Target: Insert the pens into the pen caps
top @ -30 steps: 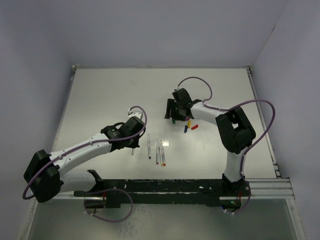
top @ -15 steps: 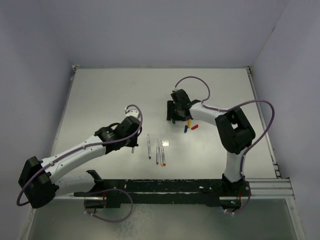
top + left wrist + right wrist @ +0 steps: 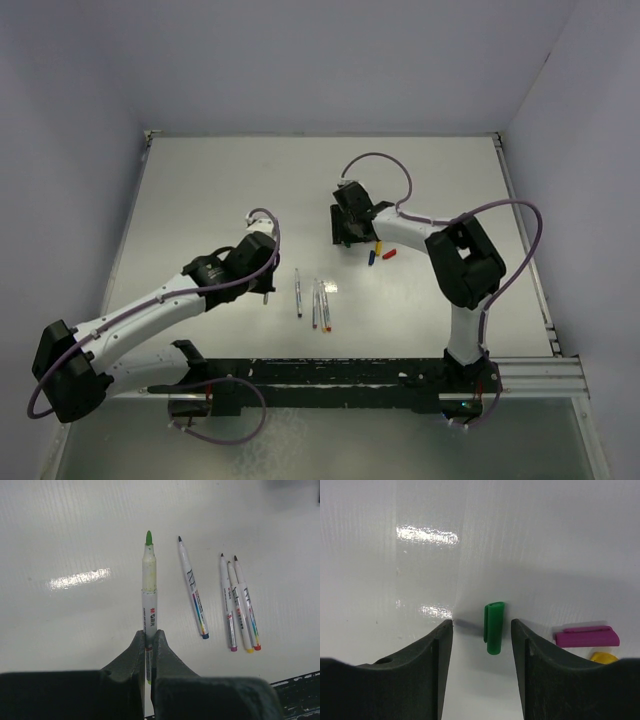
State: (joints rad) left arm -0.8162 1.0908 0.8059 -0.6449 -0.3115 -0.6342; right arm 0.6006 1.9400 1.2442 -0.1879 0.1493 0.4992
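Observation:
My left gripper (image 3: 149, 636) is shut on a white pen with a green tip (image 3: 149, 587), which points away from the fingers above the table. It shows in the top view (image 3: 265, 290) left of the other pens. Several more pens (image 3: 192, 592) (image 3: 239, 607) lie side by side on the table (image 3: 315, 303). My right gripper (image 3: 482, 625) is open and low over the table, with the green cap (image 3: 494, 627) lying between its fingers, nearer the right one. The magenta cap (image 3: 587, 637) and yellow cap (image 3: 603, 657) lie just right of it.
In the top view the yellow cap (image 3: 378, 243), blue cap (image 3: 372, 257) and red cap (image 3: 389, 253) lie together right of the right gripper (image 3: 345, 235). Raised rims edge the white table (image 3: 200, 190). A black rail (image 3: 330, 375) runs along the near edge.
My left arm has risen slightly with the green-tipped pen in it. My right gripper has turned slightly, staying over the green cap.

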